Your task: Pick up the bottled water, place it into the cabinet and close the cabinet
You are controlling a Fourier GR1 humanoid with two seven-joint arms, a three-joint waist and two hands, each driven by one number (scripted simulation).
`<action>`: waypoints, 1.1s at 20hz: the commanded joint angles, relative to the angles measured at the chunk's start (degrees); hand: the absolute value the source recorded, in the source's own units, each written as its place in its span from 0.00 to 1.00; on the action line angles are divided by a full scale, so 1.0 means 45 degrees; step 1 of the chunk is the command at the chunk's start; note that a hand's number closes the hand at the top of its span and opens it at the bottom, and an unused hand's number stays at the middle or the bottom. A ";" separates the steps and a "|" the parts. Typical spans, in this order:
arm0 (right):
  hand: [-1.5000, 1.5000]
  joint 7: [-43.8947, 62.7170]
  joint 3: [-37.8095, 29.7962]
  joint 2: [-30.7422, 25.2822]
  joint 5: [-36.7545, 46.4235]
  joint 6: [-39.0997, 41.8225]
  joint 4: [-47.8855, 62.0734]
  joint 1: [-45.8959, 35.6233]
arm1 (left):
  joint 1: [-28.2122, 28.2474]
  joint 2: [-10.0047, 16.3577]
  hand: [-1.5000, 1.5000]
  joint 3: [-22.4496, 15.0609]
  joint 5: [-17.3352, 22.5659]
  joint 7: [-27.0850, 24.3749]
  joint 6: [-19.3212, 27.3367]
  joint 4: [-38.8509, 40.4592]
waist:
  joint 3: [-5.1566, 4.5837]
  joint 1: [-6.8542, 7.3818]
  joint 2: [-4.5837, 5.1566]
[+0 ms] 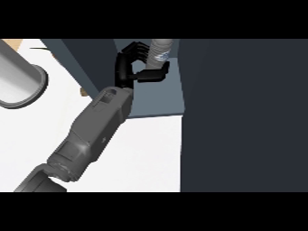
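Note:
The bottled water [161,49], a clear bottle with a pale label, stands upright at the back of the open cabinet's blue-grey shelf [157,100]. My left hand [131,63] reaches into the cabinet from the lower left. Its fingers curl beside the bottle's left side and its thumb [153,73] wraps across below the label, so the hand is shut on the bottle. The bottle's base is hidden behind the thumb. The right hand does not show.
The dark cabinet door [249,113] fills the right side of the view, standing right next to the shelf. A large grey cylinder [13,74] with a wide rim lies at the left on the white counter [143,153].

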 commanded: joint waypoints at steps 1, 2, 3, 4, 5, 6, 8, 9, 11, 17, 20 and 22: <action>0.00 0.0182 -0.0214 -0.0131 -0.0670 -0.0016 -0.0584 -0.0072 | -0.0729 -0.0027 0.00 0.0024 -0.0374 -0.0418 0.0229 0.1408 | 0.0002 -0.0124 0.0079; 0.00 0.0480 -0.0124 -0.0230 -0.0937 -0.0388 -0.0823 -0.0016 | -0.0835 -0.0027 0.00 -0.0075 -0.0205 -0.0317 0.0257 0.1433 | -0.0004 -0.0171 0.0079; 0.00 0.0317 -0.0099 0.0281 -0.0483 -0.0080 -0.1145 0.0455 | -0.1038 0.0018 0.00 0.0010 -0.0495 -0.0138 0.0149 0.1771 | 0.0002 -0.0050 0.0000; 0.00 0.0311 0.0310 0.0337 0.0136 -0.0013 -0.0845 -0.0054 | -0.0790 -0.0027 0.00 -0.0048 -0.0313 -0.0604 0.0395 0.1753 | 0.0004 -0.0108 0.0053; 0.00 0.0300 -0.0156 0.0003 -0.0478 0.0106 -0.0738 0.0038 | -0.1028 -0.0028 0.00 -0.0049 -0.0326 -0.0399 0.0175 0.1926 | 0.0002 -0.0153 0.0049; 0.00 0.0206 0.0084 0.0558 -0.0078 -0.0020 -0.0920 0.0241 | -0.1267 0.0009 0.00 0.0072 -0.0507 -0.0340 0.0165 0.2273 | 0.0002 -0.0140 0.0060; 0.00 0.0470 0.0065 0.0137 -0.0383 -0.0355 -0.1303 0.0105 | -0.1531 0.0348 0.00 0.0268 -0.0401 -0.0161 -0.0044 0.2485 | -0.0011 -0.0151 0.0134; 0.00 0.0538 0.0194 0.0292 -0.0327 -0.0351 -0.1644 0.0387 | -0.1616 0.0047 0.00 0.0224 -0.0485 -0.0226 0.0296 0.2595 | -0.0013 -0.0226 0.0116; 0.00 0.0096 0.0026 0.0182 -0.0531 0.0083 -0.0833 -0.0089 | -0.1365 -0.0025 0.00 0.0494 -0.0102 -0.0569 0.0469 0.2514 | -0.0005 -0.0435 0.0165; 0.00 0.0472 -0.0220 -0.0150 -0.0463 -0.0345 -0.0427 -0.0535 | -0.1285 -0.0025 0.00 0.0820 0.0027 -0.2034 -0.0947 0.1968 | -0.0010 -0.0062 0.0093; 0.00 0.0610 -0.0103 0.0090 -0.0193 -0.0651 -0.0679 -0.0687 | -0.1862 0.0157 0.00 0.0972 0.0018 -0.2061 -0.1700 0.1827 | -0.0004 0.0159 0.0012; 0.00 0.0793 -0.0123 0.0109 -0.0488 -0.0277 -0.1224 0.0013 | -0.1807 -0.0025 0.00 0.0935 0.0036 -0.2413 -0.1735 0.1839 | -0.0005 -0.0028 -0.0008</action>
